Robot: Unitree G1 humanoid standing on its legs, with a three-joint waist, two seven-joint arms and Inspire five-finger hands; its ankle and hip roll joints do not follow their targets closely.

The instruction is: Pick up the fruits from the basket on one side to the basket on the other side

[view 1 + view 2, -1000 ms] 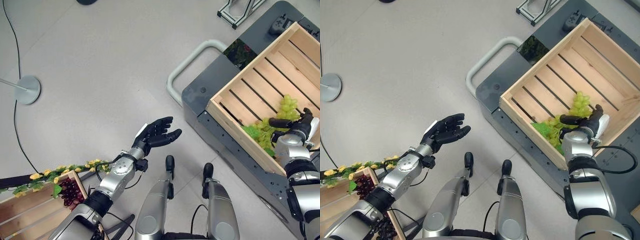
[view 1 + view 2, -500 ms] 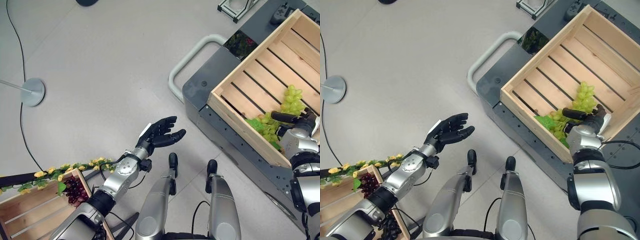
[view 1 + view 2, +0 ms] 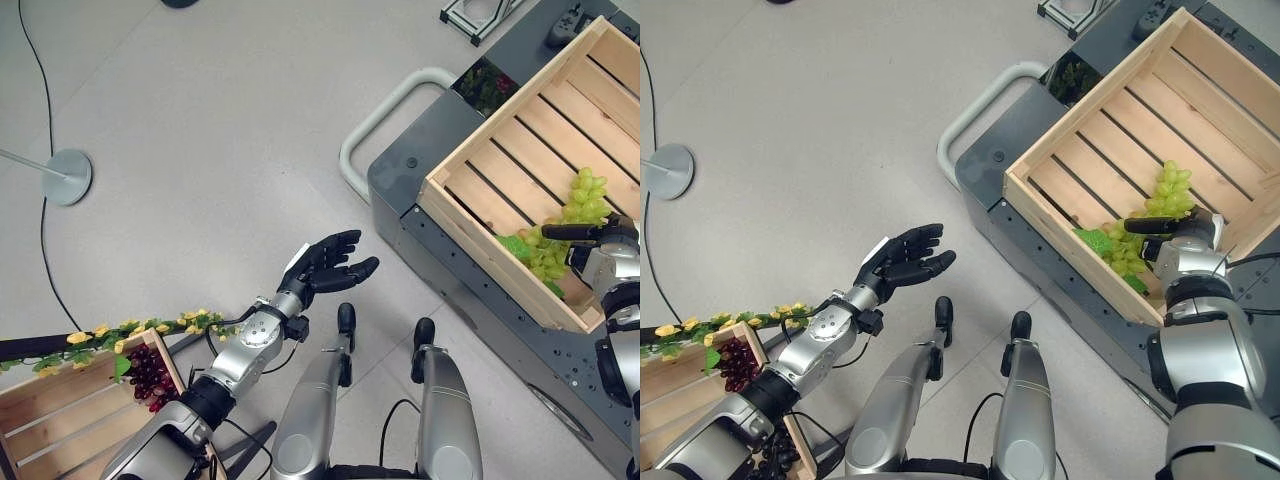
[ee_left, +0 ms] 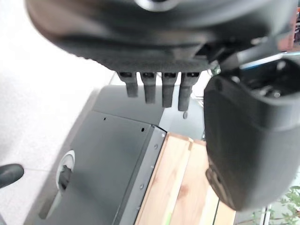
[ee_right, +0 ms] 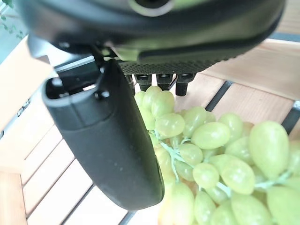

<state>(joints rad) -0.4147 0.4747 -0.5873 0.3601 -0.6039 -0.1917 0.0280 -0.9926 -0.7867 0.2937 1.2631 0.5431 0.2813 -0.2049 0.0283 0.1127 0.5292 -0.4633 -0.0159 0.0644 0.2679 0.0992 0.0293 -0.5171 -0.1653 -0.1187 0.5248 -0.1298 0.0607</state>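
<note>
A bunch of green grapes [image 3: 578,205] with a leaf lies on the slats of the wooden crate [image 3: 480,243] at the right. My right hand [image 3: 606,238] hovers at the bunch's near side, open, its straight fingers [image 5: 158,78] reaching over the grapes [image 5: 211,154] and the thumb beside them. Over the bare floor my left hand [image 3: 330,268] is held open and palm inward, with nothing in it. At the lower left stands a second wooden crate [image 3: 60,420] holding dark purple grapes [image 3: 148,375].
The right crate sits on a grey cart [image 3: 420,150] with a pale looped handle [image 3: 375,120]. A garland of leaves and yellow flowers [image 3: 130,330] runs along the left crate's rim. A round stand base [image 3: 65,177] and a metal frame [image 3: 480,15] rest on the floor.
The camera has shifted. My right hand has come down a little beside the green grapes; the bunch stays in the crate. The left hand holds its pose.
</note>
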